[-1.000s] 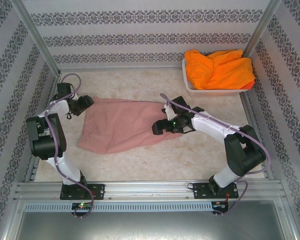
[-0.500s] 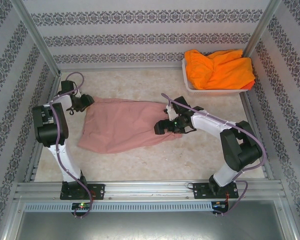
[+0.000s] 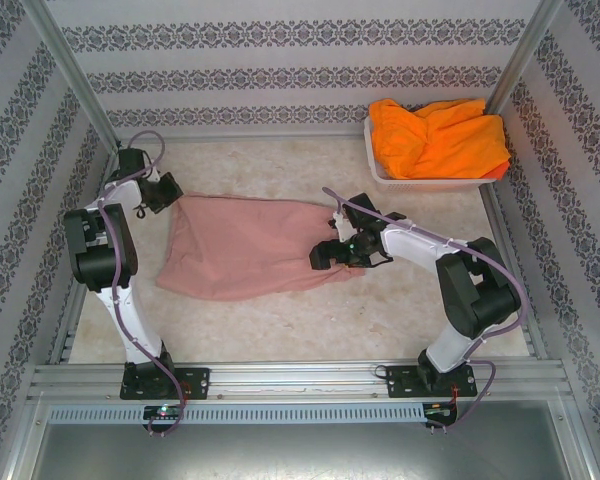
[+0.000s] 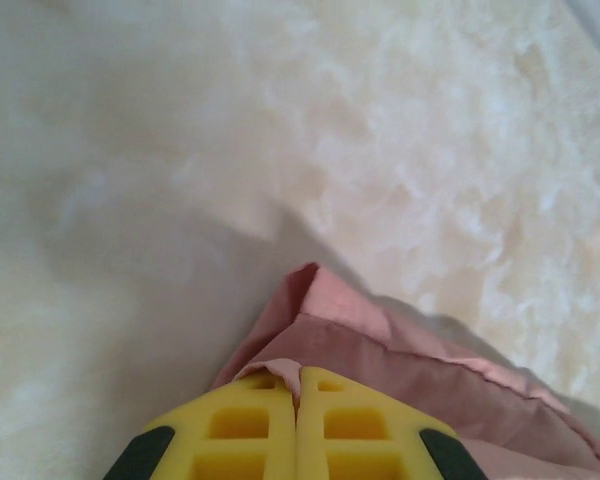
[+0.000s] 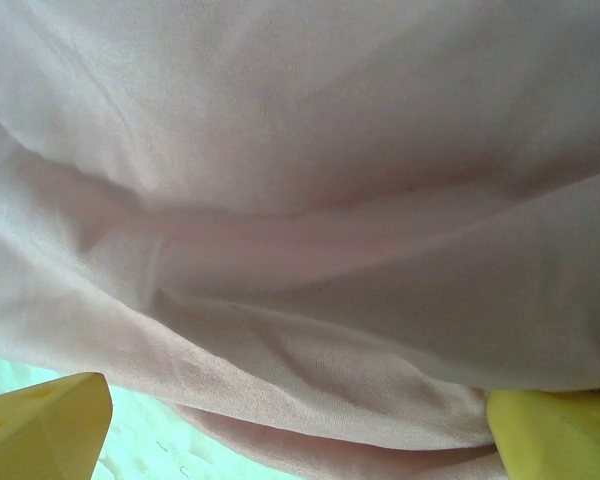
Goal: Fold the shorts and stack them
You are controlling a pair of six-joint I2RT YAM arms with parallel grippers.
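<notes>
Dusty-pink cloth marks the garment being handled: the pink shorts (image 3: 245, 250) lie spread nearly flat on the pale marbled worktop (image 3: 280, 330), left of centre and between the two arms. Their outline is widest at the near-left side and narrows toward the right.

Left tool (image 3: 165, 190): it sits at the far-left corner of the pink shorts, where the fabric is drawn out to a point. In the left wrist view its yellow fingers (image 4: 240, 440) are pressed together, with a thin fold of the pink hem (image 4: 298, 378) pinched in the seam between them. The rest of that corner runs off to the lower right, and a soft shadow falls on the worktop beside it.

Right tool (image 3: 330, 255): it rests at the right edge of the pink shorts, over the near-right corner. In the right wrist view its fingers (image 5: 40, 425) are spread wide, one at each lower corner of the picture. Gathered folds of pink fabric lie across the gap between them. Whether either pad touches the cloth cannot be told.

The orange shorts (image 3: 440, 140) are heaped in the white lattice basket (image 3: 430, 183) at the far-right corner of the worktop. They bulge above its rim, well apart from the pink shorts.
</notes>
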